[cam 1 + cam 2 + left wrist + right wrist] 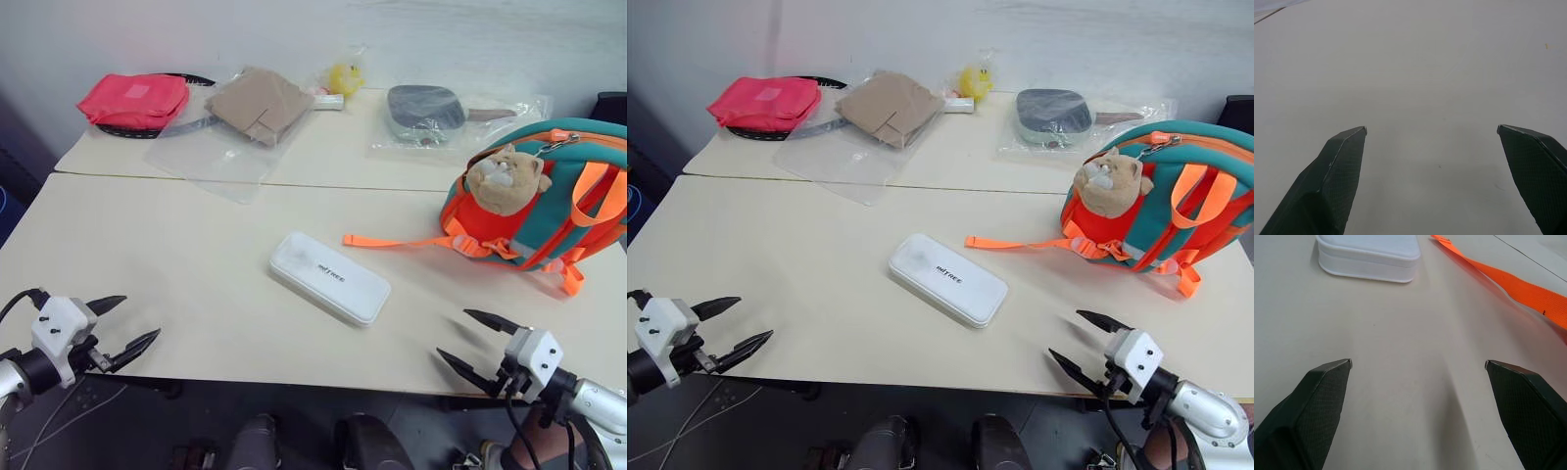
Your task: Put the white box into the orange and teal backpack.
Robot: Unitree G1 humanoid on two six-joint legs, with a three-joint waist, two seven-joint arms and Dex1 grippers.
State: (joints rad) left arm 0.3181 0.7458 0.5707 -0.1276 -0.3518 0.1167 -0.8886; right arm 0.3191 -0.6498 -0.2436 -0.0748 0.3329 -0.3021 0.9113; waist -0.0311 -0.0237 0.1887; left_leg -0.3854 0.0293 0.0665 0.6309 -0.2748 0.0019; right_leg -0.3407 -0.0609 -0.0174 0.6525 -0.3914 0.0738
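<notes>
Both grippers, left (pixel 125 325) and right (pixel 470 343), hung spread and empty; white box (pixel 329 276) looked rigid, light, slick, best pinched across its short sides.

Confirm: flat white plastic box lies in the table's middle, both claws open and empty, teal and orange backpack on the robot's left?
The side is wrong. The teal and orange backpack sits on the robot's right, as the left eye view shows. The flat white plastic box lies mid-table; left claw and right claw are open and empty.
</notes>
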